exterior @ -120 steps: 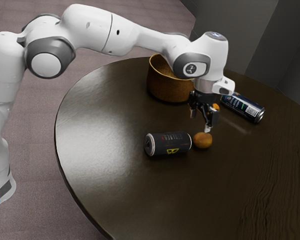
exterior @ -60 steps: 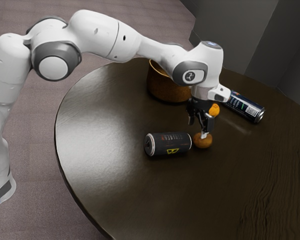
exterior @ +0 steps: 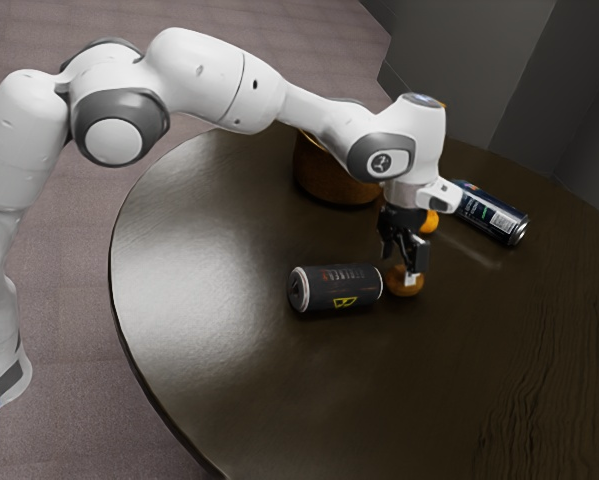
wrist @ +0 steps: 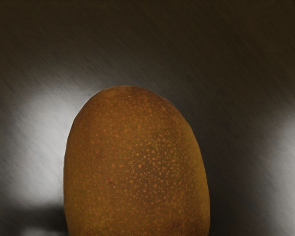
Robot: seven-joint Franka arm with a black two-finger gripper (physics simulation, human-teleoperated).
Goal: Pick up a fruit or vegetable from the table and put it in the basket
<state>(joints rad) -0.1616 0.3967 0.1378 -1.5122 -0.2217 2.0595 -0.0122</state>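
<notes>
My gripper [exterior: 398,267] is low over the orange-brown fruit [exterior: 392,284] in the exterior view, its fingers apart. One pale fingertip overlaps the fruit's near side; the other finger stands toward the exterior view's left, farther back. The fruit rests on the table beside the black can. From the wrist view, the speckled fruit [wrist: 137,167] looms large directly beneath my hand. The round brown basket [exterior: 331,178] stands behind the gripper, its rim partly covered by the arm.
A black can [exterior: 337,288] lies on its side close to the fruit, toward the exterior view's left. Another orange fruit [exterior: 431,223] is behind the gripper, partly hidden. Beyond it a blue-black can [exterior: 492,215] lies on the dark round table [exterior: 219,300].
My hand has come down to the fruit, so a fingertip that was above it now overlaps its side. The fruit, cans and basket have stayed in place.
</notes>
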